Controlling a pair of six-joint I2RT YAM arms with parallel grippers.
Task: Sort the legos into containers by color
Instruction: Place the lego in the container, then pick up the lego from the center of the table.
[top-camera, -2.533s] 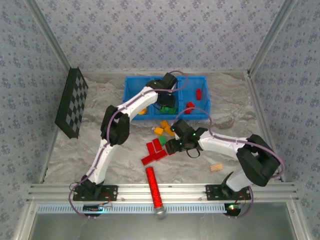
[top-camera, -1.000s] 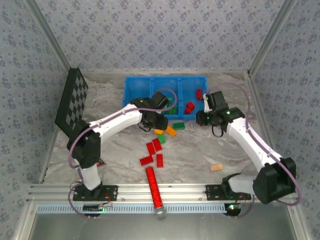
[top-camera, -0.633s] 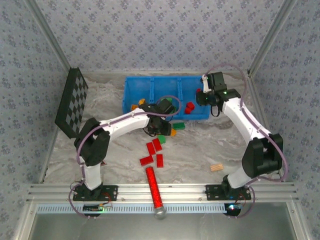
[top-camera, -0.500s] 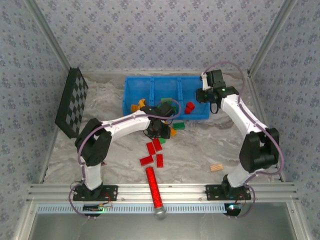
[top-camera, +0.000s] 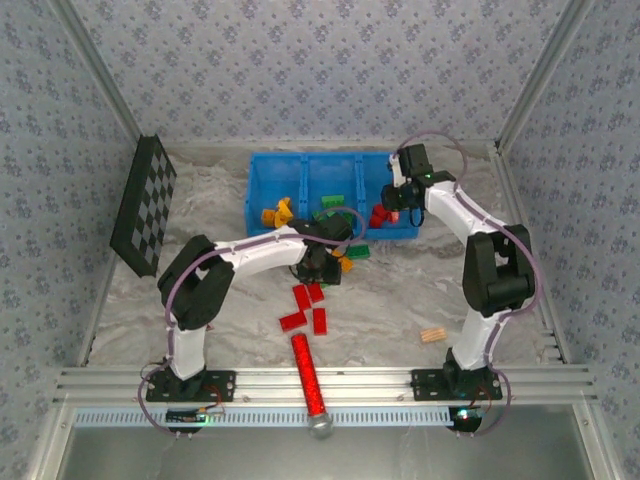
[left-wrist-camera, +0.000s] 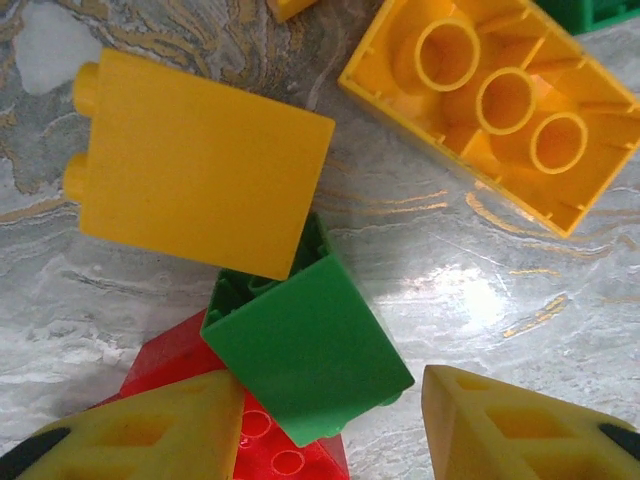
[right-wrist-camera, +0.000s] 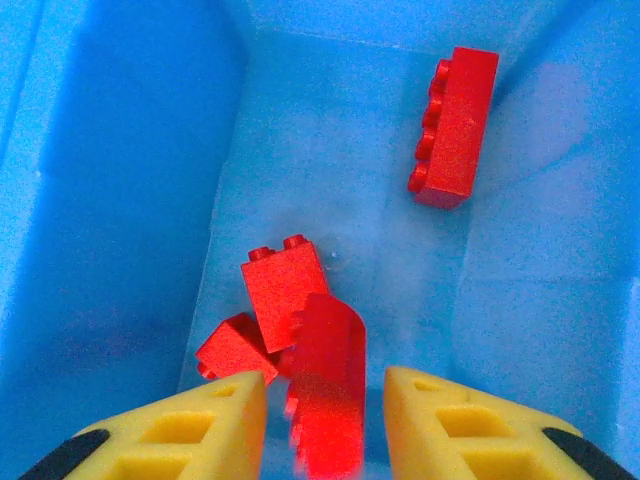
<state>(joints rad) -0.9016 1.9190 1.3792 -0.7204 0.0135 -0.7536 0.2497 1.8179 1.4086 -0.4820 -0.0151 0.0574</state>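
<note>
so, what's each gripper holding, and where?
Nothing clamped. Right gripper: blurred red plastic brick loose between its jaws, over the blue bin. Left gripper: straddles a green plastic cube, gap showing.

Robot lab test cell, not a home or shop. Small enclosed booth: wall panels in repeating blue-grey floral print on three sides, joined by bare aluminium corner posts. Desk has a marble-look covering. Slotted aluminium rail along the near edge, with two white-and-black robot arms bolted to it side by side, left arm base and right arm base, cables looped along both. Black checkered board leaning at the left wall, calibration-target type. Staged props: legos, blue bin, red cylinder, tan block.
</note>
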